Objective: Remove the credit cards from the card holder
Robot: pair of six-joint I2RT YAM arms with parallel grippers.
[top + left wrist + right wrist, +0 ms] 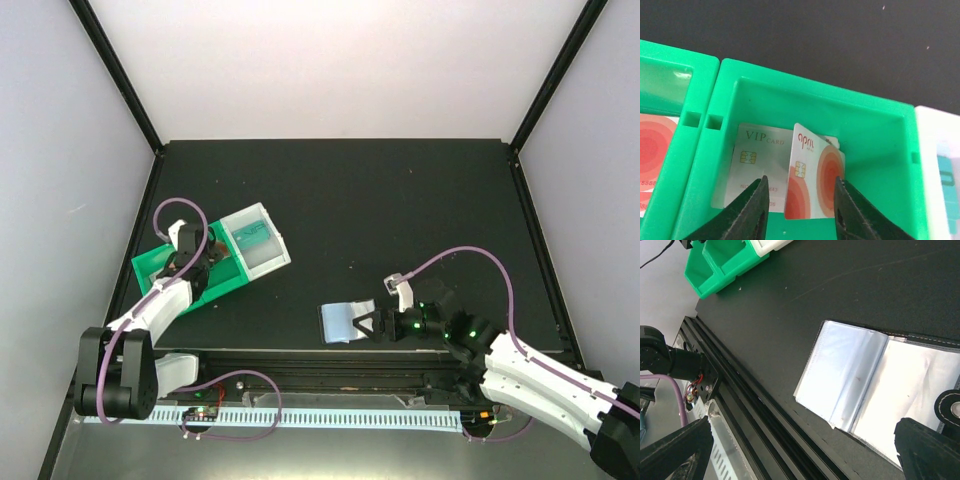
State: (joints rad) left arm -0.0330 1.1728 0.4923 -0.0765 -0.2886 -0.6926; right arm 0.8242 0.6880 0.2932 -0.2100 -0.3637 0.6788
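my right gripper is spread wide near the front edge, holding nothing, over the card holder, which lies unfolded on the table. farther left, my left gripper hangs open in the green tray, a whitish red-printed card tilted loose between its fingers. beyond, a teal card lies in the white bin.

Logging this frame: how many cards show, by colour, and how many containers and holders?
White VIP card: 1
Whitish cards with red circles: 2, one in each tray compartment
Teal card: 1
Green tray: 1
White bin: 1
Card holder: 1
Total: 7
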